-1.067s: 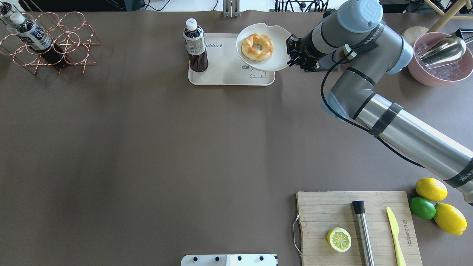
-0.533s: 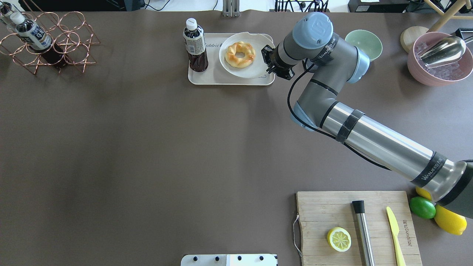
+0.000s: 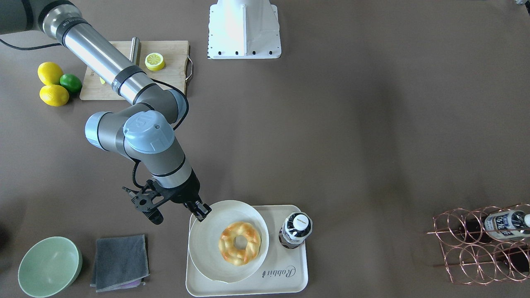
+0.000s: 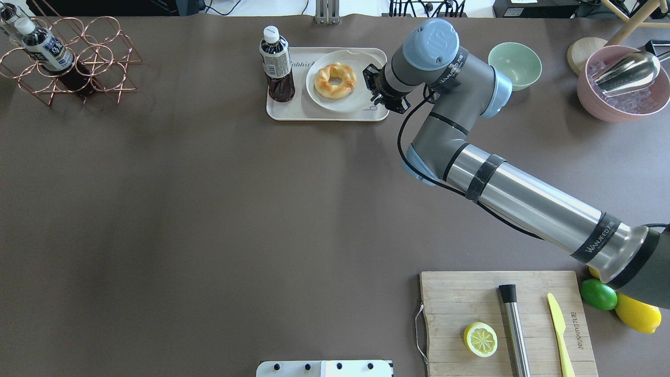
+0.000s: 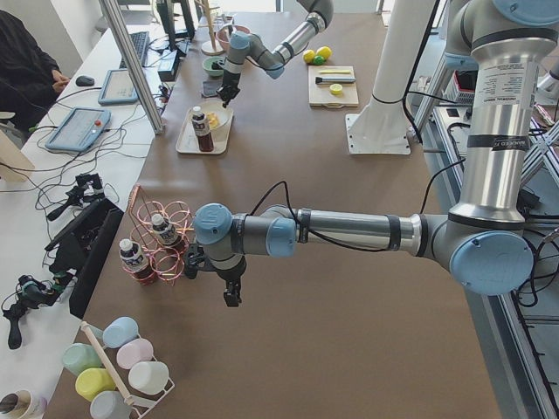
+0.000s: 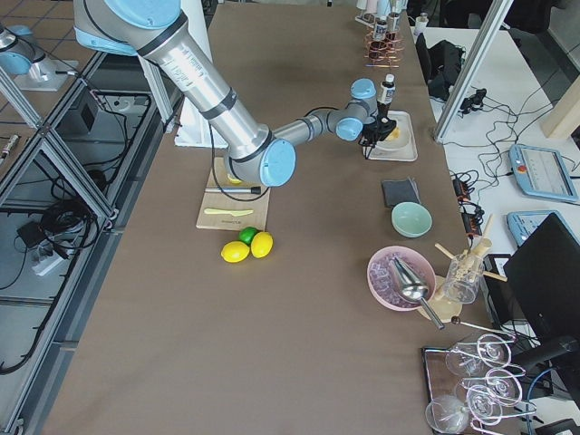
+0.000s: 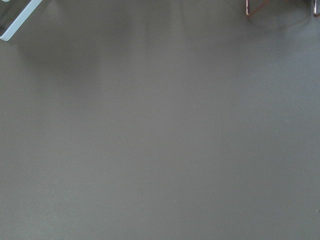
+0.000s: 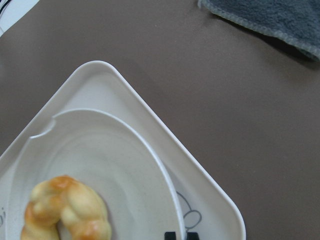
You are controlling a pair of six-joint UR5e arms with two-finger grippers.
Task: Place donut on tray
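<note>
Plainly the donut is light and soft: a lumpy twisted ring with glazed patches that may be slick or tacky, so a direct pinch could dent it or let it slip. It looks safer to carry it on the stiff plate it lies on, taking hold at the plate's thin rim. That rim is hard and smooth and probably breakable, and a grip at one side would let the plate tip, so I would keep it level and set it down gently.

The right gripper is at the plate's rim on the side away from the bottle. In the right wrist view its two dark fingers stand close together with the rim running in between them, so they appear clamped on the plate. Nothing else touches them.

Donut and plate sit over the tray, which lies near the table's edge farthest from the robot, about midway along it. I cannot tell whether the plate rests fully on the tray.

The left gripper hangs over bare table near that same edge's left corner; I cannot tell how its fingers are set.
</note>
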